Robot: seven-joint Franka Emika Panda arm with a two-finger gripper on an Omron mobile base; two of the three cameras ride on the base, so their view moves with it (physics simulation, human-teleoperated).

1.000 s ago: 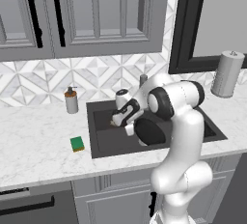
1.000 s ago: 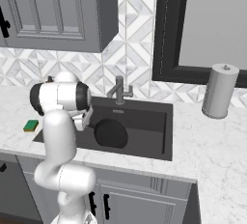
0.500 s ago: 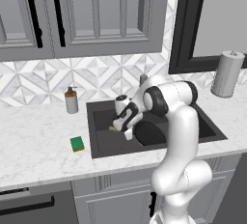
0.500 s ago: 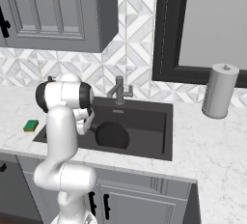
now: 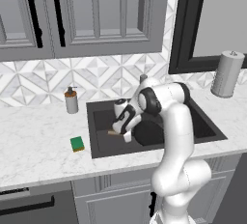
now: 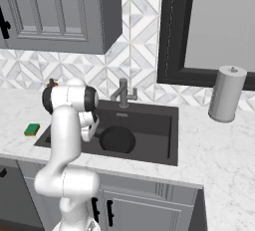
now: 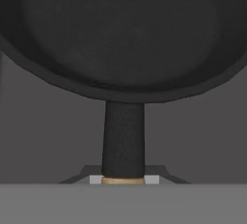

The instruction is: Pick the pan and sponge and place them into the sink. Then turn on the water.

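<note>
The black pan [image 5: 150, 133] lies low inside the dark grey sink [image 5: 205, 127], near the middle of the basin [image 6: 149, 140]. My gripper [image 5: 125, 132] is shut on the pan's wooden handle [image 5: 114, 133], whose tip sticks out to the left. In the hand view the pan [image 7: 125, 30] looms just ahead, its dark neck running down into my gripper [image 7: 123, 180]. The green sponge [image 5: 77, 144] rests on the counter left of the sink, apart from my gripper. The faucet [image 6: 123, 93] stands at the back rim with no stream showing.
A soap dispenser [image 5: 71, 100] stands at the back left of the sink. A paper towel roll [image 5: 226, 73] stands on the counter at the far right. The marble counter [image 5: 34, 146] stretches left of the sponge. Cabinets hang above.
My gripper has sunk lower into the sink and shifted a little left, taking the pan down with it. The sponge has stayed where it was.
</note>
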